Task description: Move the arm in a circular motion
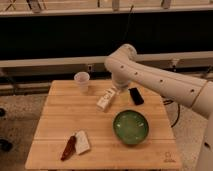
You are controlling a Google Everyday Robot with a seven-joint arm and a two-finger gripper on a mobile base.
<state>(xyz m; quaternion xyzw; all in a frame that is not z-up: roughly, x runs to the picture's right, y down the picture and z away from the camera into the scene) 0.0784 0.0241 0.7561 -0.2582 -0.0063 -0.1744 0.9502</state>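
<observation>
The arm (160, 82) is large, glossy and white, with small dark dots along it. It reaches in from the right edge of the camera view to a rounded joint (122, 59) above the back of the wooden table (55, 125). From that joint a short segment drops toward the table. The gripper (118, 89) is at its lower end, high above the top of a white carton (106, 99) that lies on the table.
A white paper cup (81, 80) stands at the table's back left. A small black object (135, 95) lies right of the carton. A green bowl (130, 126) sits front right. A reddish packet and a white one (75, 144) lie front left. Pale rails run behind.
</observation>
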